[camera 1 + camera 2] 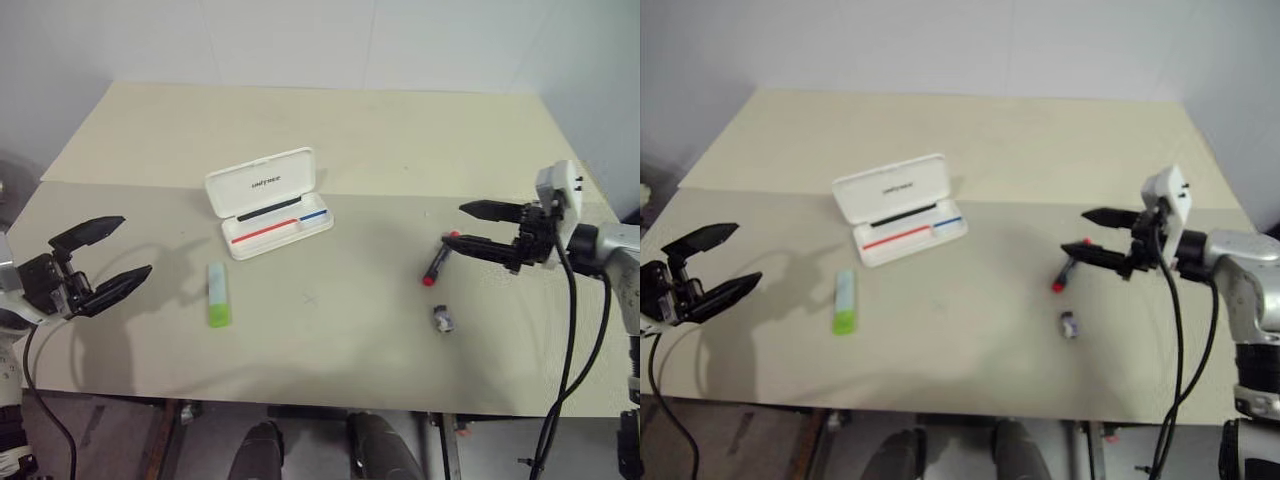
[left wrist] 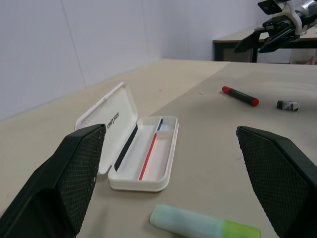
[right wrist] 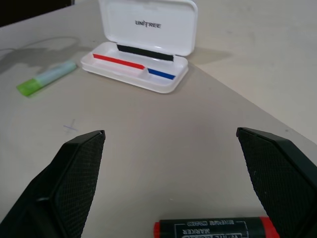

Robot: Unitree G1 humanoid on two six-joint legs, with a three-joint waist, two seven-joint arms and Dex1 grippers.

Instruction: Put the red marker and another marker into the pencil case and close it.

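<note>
The pencil case (image 1: 268, 203) is lying open near the middle of the table (image 1: 400, 130), its lid tipped back and its tray showing a red and a blue stripe (nothing is sitting in the tray yet). The red marker (image 1: 438, 260) is lying flat well to the right of the case, and the right gripper (image 1: 473, 228) is hovering just beside it with its two black fingers spread wide and nothing between them. A small grey lump (image 1: 444, 319) is resting near that marker, on the side away from the case. Another marker (image 1: 217, 294), pale green with a lime end, is lying just in front of the case, toward the robot. The left gripper (image 1: 108, 254) is hanging well to the left of the case, jaws likewise spread and empty. Both markers are looking light, rigid and smooth-barrelled, so they are likely to roll or slip; pinching each across the middle of its barrel is probably the safest hold. The case is looking stiff and light, liable to slide when its lid is pushed.
</note>
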